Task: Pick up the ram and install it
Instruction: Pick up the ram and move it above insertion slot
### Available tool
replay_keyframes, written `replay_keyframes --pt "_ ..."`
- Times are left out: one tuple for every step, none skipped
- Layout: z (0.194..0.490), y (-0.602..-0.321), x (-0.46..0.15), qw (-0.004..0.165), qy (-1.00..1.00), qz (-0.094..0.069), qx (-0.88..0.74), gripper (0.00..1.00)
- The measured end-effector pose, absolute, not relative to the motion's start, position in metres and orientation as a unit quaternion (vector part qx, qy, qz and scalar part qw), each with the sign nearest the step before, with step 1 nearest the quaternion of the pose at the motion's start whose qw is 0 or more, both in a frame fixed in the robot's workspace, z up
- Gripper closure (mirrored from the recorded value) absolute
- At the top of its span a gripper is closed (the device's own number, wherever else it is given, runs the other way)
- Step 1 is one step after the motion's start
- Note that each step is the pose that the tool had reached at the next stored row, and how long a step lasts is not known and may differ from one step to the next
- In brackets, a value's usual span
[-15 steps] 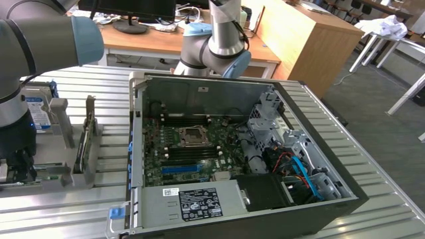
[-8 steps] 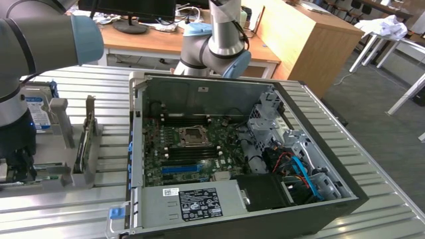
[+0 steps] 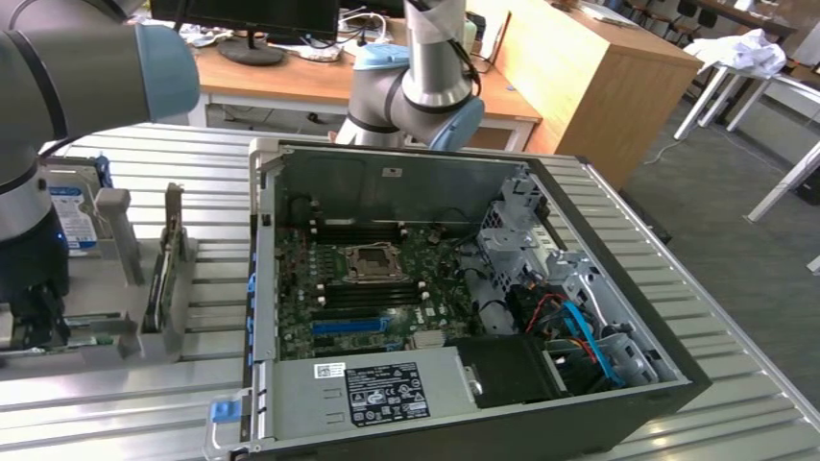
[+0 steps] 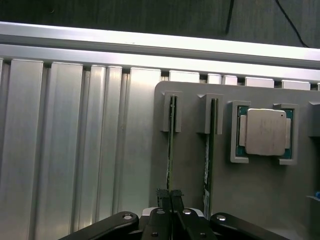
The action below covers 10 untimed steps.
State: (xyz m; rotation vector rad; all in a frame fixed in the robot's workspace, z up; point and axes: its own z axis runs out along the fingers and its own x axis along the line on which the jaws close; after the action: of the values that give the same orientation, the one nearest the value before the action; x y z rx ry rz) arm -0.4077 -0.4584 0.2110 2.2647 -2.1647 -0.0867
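In the wrist view, the ram (image 4: 171,145) is a thin green stick standing on edge in a slotted grey holder (image 4: 190,165). My gripper (image 4: 169,199) sits right over its near end, the two black fingertips (image 4: 163,196) pinched together on the stick's edge. A second stick (image 4: 209,150) stands in the parallel slot beside it. In the exterior view, two sticks stand in the holder to the left of the open computer case (image 3: 269,288). The arm (image 3: 33,192) reaches down over that holder and the gripper shows there.
A square silver processor chip (image 4: 264,131) lies in a pocket of the holder beside the sticks. A hard drive (image 3: 77,221) with a blue-white label stands at the exterior view's left. The motherboard (image 3: 372,288) lies exposed in the case, on a ribbed aluminium table (image 3: 167,154).
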Motion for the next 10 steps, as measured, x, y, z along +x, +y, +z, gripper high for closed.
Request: replay_keyframes --pt "0.2118 -0.4585 -0.4077 0.003 -0.691 -0.028 0.723 0.88" --pt "0.2127 -0.4585 -0.4077 0.003 -0.691 -0.029 0.723 0.88" --pt "0.2136 -0.4585 -0.4077 0.002 -0.691 -0.029 0.723 0.88" --pt "0.2146 -0.4586 -0.4077 0.001 -0.691 -0.03 0.723 0.88" --pt "0.2157 -0.4586 -0.4076 0.001 -0.691 -0.031 0.723 0.88" --pt "0.2167 -0.4587 -0.4077 0.0 -0.691 -0.031 0.723 0.88" --pt "0.2177 -0.4587 -0.4077 0.0 -0.691 -0.032 0.723 0.88" --pt "0.2187 -0.4588 -0.4077 -0.001 -0.691 -0.032 0.723 0.88" --pt "0.2195 -0.4589 -0.4076 -0.002 -0.69 -0.033 0.723 0.88" --pt "0.2205 -0.4589 -0.4076 -0.002 -0.69 -0.033 0.723 0.88"
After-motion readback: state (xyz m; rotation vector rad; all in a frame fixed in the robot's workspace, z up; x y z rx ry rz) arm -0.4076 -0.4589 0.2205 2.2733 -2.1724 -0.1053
